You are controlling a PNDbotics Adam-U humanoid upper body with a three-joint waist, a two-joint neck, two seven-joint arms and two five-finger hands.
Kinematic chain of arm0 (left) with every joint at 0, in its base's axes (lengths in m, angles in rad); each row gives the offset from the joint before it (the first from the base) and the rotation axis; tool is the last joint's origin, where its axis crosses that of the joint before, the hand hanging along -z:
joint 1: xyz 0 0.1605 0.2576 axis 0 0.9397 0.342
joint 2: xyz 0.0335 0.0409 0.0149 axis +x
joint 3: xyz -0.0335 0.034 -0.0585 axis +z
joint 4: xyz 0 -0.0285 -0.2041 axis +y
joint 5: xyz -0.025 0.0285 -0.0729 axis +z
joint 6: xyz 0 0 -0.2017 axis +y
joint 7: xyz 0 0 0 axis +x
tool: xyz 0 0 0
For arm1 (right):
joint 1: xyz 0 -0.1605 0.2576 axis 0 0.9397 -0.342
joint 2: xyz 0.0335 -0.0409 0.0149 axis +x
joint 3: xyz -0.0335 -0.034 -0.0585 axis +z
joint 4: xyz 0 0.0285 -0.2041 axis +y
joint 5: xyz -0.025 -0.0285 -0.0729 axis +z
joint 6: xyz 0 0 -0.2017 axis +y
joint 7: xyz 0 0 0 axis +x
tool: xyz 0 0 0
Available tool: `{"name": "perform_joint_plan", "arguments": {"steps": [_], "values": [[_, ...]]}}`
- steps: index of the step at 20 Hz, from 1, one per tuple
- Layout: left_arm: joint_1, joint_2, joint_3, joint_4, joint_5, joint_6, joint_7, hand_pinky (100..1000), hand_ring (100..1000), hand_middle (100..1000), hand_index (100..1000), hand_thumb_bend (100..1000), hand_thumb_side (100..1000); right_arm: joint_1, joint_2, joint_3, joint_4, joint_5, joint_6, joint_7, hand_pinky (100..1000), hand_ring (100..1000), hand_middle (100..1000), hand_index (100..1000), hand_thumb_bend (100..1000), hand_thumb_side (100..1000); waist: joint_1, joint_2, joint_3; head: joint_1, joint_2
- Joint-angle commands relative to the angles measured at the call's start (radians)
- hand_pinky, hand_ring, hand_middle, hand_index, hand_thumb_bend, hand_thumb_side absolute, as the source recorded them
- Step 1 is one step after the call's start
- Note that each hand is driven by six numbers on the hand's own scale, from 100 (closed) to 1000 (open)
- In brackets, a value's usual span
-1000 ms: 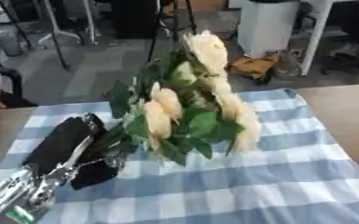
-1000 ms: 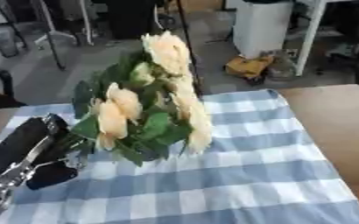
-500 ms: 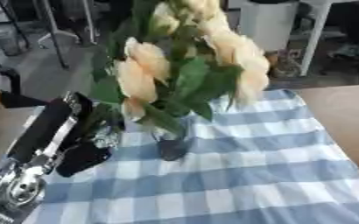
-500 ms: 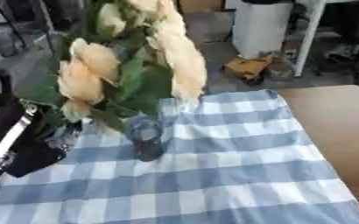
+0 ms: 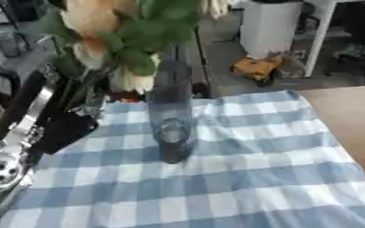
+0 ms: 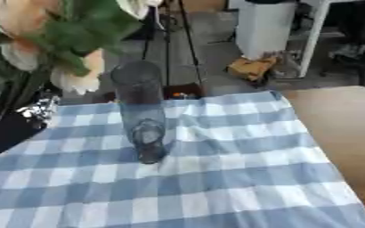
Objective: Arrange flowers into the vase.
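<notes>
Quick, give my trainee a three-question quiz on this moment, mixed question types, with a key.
1. True or false: the flowers are already standing in the vase.
2. Which hand holds the flowers? A) left B) right C) neither
3. Fill in: the vase stands on a blue and white checked ____.

Key:
1. False; the bunch is held up, above and left of the empty glass vase.
2. A; the left arm comes in from the left, its hand at the stems.
3. Cloth.

Bright even light, slight motion blur
</notes>
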Motion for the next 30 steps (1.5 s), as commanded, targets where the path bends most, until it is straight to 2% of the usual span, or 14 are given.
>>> {"name": "perform_joint_plan", "arguments": {"steps": [1,8,15,21,30], "values": [[-0.036,-0.001,0.032,0.0,0.073,0.005,0.024,100,100,100,100,100,627,-0.011,-0.016,-0.005,-0.015,-0.007,0.001,-0.002,801,783,712,852,100,931,-0.003,-0.021,-0.002,0.005,-0.005],[-0.088,-0.032,0.066,0.019,0.186,-0.002,0.071,100,100,100,100,100,622,-0.008,-0.017,-0.005,-0.015,-0.007,0.005,-0.005,801,782,709,849,100,928,0.001,-0.023,-0.008,0.009,-0.009],[-0.166,-0.061,0.095,0.062,0.248,-0.021,0.107,100,100,100,100,100,614,-0.007,-0.02,-0.002,-0.015,-0.01,0.005,-0.006,801,782,708,849,100,926,0.004,-0.027,-0.012,0.011,0.003],[-0.223,-0.091,0.135,0.097,0.27,-0.06,0.181,100,100,100,100,100,608,-0.006,-0.022,0.0,-0.015,-0.016,0.004,-0.005,801,782,706,849,100,926,0.009,-0.026,-0.022,0.014,0.009],[-0.286,-0.115,0.176,0.16,0.355,-0.153,0.322,100,100,100,100,100,610,-0.005,-0.028,0.001,-0.015,-0.02,0.003,-0.002,801,782,705,849,100,925,0.019,-0.024,-0.042,0.022,0.015]]}}
